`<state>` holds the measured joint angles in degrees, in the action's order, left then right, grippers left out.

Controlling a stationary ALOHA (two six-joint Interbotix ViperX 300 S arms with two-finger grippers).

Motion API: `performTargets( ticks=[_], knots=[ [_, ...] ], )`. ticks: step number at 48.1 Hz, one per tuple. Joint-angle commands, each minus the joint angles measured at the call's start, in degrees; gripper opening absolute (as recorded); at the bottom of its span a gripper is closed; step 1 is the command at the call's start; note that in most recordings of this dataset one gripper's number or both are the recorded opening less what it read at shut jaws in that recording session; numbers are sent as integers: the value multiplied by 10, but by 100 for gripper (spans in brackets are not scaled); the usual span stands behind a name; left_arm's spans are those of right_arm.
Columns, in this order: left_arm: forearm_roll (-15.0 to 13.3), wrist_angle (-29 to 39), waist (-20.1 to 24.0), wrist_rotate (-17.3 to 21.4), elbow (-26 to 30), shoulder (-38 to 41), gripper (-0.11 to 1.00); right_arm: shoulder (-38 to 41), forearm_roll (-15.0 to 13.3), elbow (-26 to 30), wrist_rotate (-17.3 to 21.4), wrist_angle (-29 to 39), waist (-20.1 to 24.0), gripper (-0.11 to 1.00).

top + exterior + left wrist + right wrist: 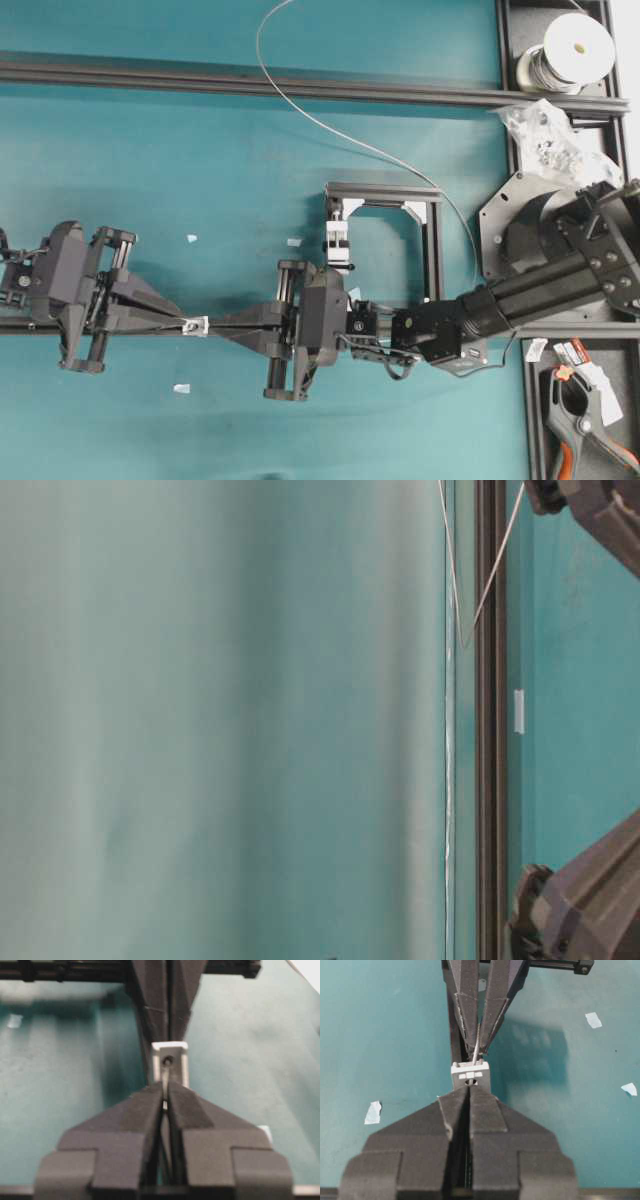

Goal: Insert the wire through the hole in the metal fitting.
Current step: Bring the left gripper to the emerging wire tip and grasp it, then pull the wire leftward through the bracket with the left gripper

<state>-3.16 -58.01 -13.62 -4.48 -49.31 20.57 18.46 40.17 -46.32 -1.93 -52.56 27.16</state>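
Note:
The metal fitting (197,325) is a tiny square silvery piece with a dark centre hole, held between the two grippers. My right gripper (212,325) is shut on it; in the right wrist view the fitting (470,1072) sticks out just past the right gripper (469,1088). My left gripper (183,322) is shut on the wire's end. In the left wrist view the wire (165,1077) runs from the left gripper (165,1085) up to the hole of the fitting (170,1060). The rest of the wire (350,135) curves in a wide loop across the back of the table.
A white-and-black stacked block (340,245) stands inside a black frame. A wire spool (570,50), a bag of parts (550,140) and an orange-and-black clamp (580,420) lie at the right. A black rail (250,85) crosses the back. Tape scraps (192,238) lie on the teal table.

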Motion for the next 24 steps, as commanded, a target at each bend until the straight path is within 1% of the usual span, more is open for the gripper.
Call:
performTargets(
  ticks=[1,24],
  knots=[
    [0,4,2,-1,5,-18,-10,-6,-2,7,0,-6,-1,0],
    [1,6,1,-1,4,-16,-10,-6,-2,8,4,-5,-1,0]
  ],
)
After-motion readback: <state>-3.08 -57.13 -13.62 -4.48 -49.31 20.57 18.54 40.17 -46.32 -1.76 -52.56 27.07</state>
